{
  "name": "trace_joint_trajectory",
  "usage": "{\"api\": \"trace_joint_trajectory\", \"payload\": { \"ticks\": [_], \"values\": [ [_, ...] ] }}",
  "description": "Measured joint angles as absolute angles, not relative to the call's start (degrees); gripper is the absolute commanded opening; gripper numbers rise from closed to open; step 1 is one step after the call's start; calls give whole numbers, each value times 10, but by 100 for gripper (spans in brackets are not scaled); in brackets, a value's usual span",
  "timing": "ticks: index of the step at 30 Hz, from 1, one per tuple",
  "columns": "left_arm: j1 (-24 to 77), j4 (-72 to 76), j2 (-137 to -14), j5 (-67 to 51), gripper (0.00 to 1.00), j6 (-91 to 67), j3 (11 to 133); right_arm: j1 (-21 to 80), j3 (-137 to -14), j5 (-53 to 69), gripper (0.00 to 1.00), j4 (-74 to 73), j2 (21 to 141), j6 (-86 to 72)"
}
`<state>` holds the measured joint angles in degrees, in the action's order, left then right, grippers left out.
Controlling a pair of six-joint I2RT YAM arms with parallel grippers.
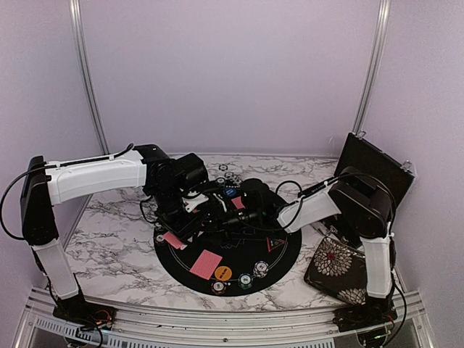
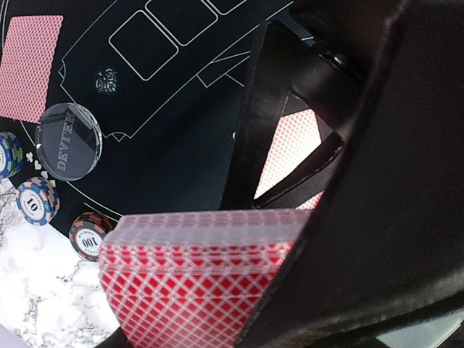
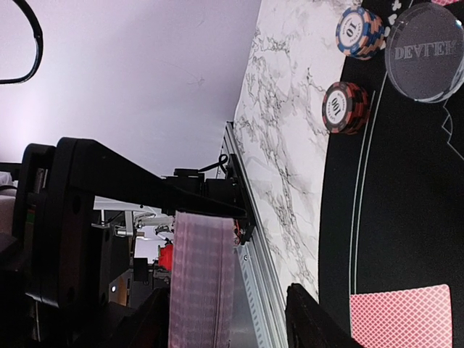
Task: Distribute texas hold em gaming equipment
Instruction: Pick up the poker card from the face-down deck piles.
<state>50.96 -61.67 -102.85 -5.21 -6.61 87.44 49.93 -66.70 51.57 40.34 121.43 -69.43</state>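
Right up close is the stack of red-backed cards [image 2: 196, 283]. My left gripper [image 1: 194, 217] is squeezed onto it and holds it up over the black round mat [image 1: 181, 274].

My right gripper [image 1: 243, 216] faces the left one, over the middle of the mat. Its jaws are apart. From my right wrist I see the stack edge-on between my two right fingers, and there is a gap next to one of them.

Several cards lie flat on the mat, back up. Just beside one of them is a see-through round disc [image 2: 69, 141] with DEALER written on it.

Three little piles sit near the disc, right at the rim of the mat, where the marble table [image 1: 116, 239] begins. They are a blue-green chip stack [image 2: 7, 154], a chip stack marked 10 [image 2: 36, 201] and a chip stack marked 100 [image 2: 90, 235]. They are close together but do not touch.
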Motion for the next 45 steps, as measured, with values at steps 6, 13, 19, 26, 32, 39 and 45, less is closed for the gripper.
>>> {"api": "trace_joint_trajectory", "payload": {
  "ticks": [6,13,19,26,32,39,45],
  "values": [
    [510,-619,-1028,-46,45,-65,874,500,-669,505,47,391,1212,-676],
    [510,-618,-1029,-44,45,-64,874,498,-668,495,46,384,1205,-670],
    [510,-615,-1029,-45,45,-64,874,494,-662,488,44,383,1199,-668],
    [510,-616,-1029,-45,45,-64,874,481,-652,482,43,381,1190,-665],
    [510,-615,-1029,-45,45,-64,874,479,-649,479,41,380,1186,-664],
    [510,-615,-1029,-47,45,-64,874,475,-644,474,41,378,1180,-664],
    [510,-616,-1029,-50,45,-63,874,470,-633,470,45,379,1171,-665]
  ]
}}
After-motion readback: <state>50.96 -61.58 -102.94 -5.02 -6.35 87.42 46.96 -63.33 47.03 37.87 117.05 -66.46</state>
